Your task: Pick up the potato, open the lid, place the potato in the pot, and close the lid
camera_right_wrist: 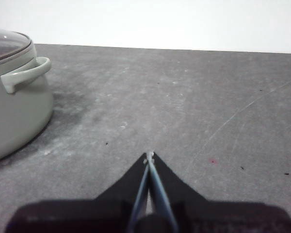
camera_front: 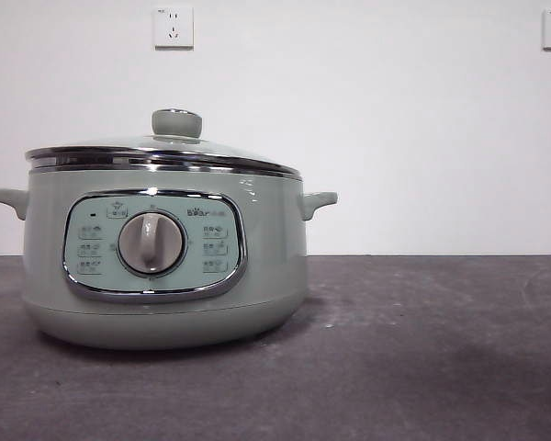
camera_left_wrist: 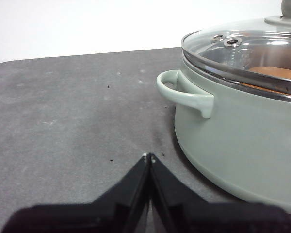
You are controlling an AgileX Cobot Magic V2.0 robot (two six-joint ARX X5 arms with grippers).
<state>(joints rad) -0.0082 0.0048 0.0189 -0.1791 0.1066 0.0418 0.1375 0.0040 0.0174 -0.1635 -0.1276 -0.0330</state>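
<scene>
Both grippers are sitting low over the bench (camera_right_wrist: 194, 97) with jaws pressed together and holding nothing: the left gripper (camera_left_wrist: 149, 156) is resting just beside the pot (camera_left_wrist: 233, 141), near one side handle (camera_left_wrist: 184, 92), and the right gripper (camera_right_wrist: 149, 154) is waiting further off from the pot's other handle (camera_right_wrist: 26, 73). One potato (camera_left_wrist: 276, 74) is showing as an orange-brown patch through the glass, already lying inside the pot ahead of the left gripper. One lid (camera_front: 165, 147) is sitting closed on the rim, so the task is looking finished. That lid is likely rigid, fairly heavy and breakable, with slick chrome edging; its single knob (camera_front: 176, 122) is the sensible place to grasp. Count: one pot, one lid, one potato, two handles, two grippers.
</scene>
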